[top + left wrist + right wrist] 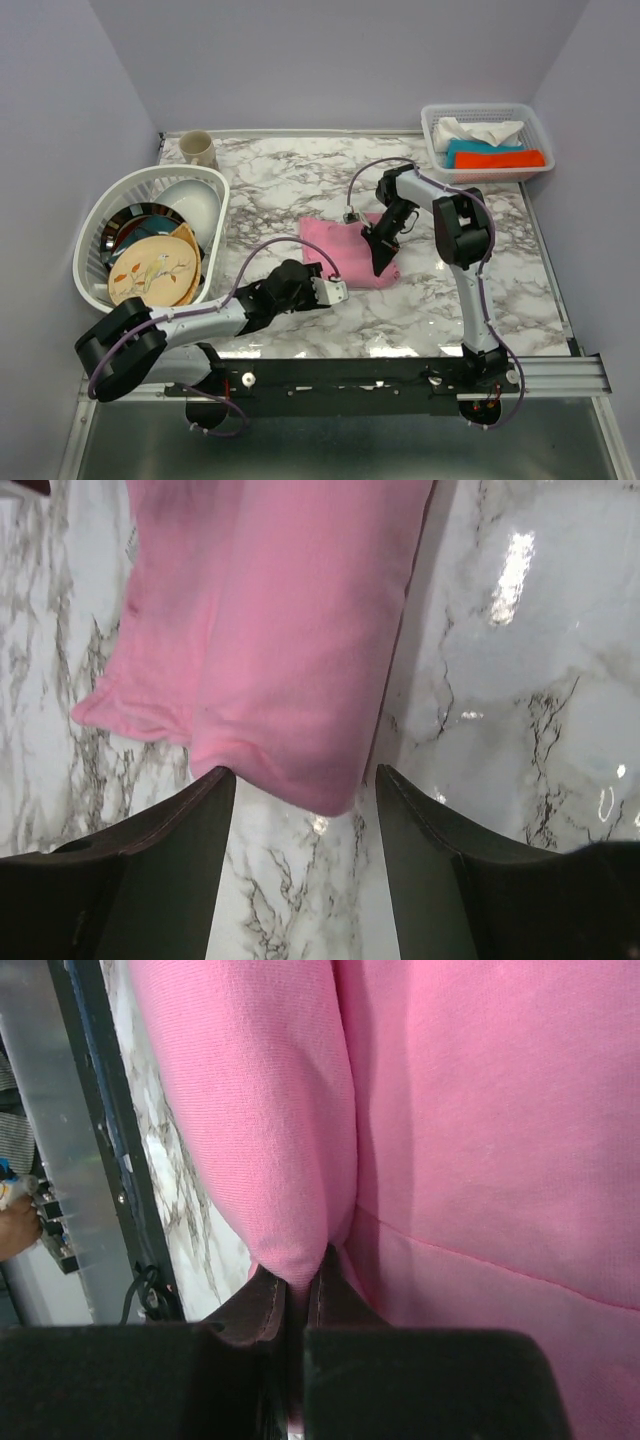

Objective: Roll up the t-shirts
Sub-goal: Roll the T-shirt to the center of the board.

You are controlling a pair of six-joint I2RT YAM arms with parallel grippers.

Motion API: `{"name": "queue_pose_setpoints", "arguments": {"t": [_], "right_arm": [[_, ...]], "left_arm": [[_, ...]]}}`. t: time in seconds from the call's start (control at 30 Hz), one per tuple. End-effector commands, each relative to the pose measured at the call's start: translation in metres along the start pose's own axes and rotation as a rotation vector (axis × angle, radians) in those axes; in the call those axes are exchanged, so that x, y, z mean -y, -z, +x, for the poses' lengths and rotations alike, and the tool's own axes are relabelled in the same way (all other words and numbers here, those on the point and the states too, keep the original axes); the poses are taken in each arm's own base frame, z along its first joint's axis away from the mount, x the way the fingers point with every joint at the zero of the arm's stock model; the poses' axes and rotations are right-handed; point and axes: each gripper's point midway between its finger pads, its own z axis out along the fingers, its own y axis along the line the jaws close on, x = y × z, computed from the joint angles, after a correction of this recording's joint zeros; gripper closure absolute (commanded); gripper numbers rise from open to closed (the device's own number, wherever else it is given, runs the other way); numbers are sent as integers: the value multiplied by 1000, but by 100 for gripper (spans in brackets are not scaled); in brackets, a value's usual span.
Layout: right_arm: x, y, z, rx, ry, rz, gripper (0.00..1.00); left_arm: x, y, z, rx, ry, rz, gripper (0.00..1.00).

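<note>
The t-shirt [345, 248] is seen folded into a narrow pink pad near the middle of the marble surface [280, 175]. The right hand [383, 266] is seen resting on the shirt's right side. In the right wrist view its fingers [262, 1305] are pressed together, and a raised fold of the pink fabric is pinched between them.

The left hand [337, 291] is held low at the shirt's near left corner. In the left wrist view its fingers [160, 860] are spread, and the rounded end of the folded shirt is seen lying at the fingertips, in line with the gap between them. Whether the cloth is touched there cannot be told.

A white rack [90, 250] filled with plates [155, 272] and a bowl [190, 205] is set at the left edge. A cup [198, 148] is placed at the far left corner. A basket [432, 130] holding folded white, teal and orange cloths [480, 150] is placed at the far right corner.
</note>
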Motion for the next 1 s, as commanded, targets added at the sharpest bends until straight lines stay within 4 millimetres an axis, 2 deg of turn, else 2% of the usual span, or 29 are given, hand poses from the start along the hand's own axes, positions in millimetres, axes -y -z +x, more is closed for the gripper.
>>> {"name": "queue_pose_setpoints", "arguments": {"t": [0.0, 0.23, 0.4, 0.57, 0.63, 0.73, 0.83, 0.87, 0.93, 0.97], "right_arm": [[11, -8, 31, -144, -55, -13, 92], [11, -8, 31, -143, -63, -13, 92], [12, -7, 30, -145, -64, -10, 92], [12, -8, 31, -147, -68, -10, 92], [12, -8, 31, -144, -67, -12, 92], [12, -8, 31, -144, -66, -12, 92], [12, -8, 31, -146, -68, -13, 92], [12, -8, 31, -147, -67, -11, 92], [12, -8, 31, -147, -68, -11, 92], [13, -8, 32, -150, -69, -10, 91]], "left_arm": [[-9, -9, -29, 86, -69, -76, 35], [-2, -9, -24, 25, -92, -73, 35], [5, -9, -27, 13, -74, -41, 35], [14, -20, -23, -10, -114, -20, 35], [14, -24, -14, -56, -124, -24, 37], [15, -28, -5, -102, -144, -21, 42], [21, -32, 4, -144, -167, 15, 58], [22, -34, 4, -148, -174, 27, 68], [27, -36, 10, -176, -176, 62, 77], [27, -37, 8, -170, -177, 75, 85]]}}
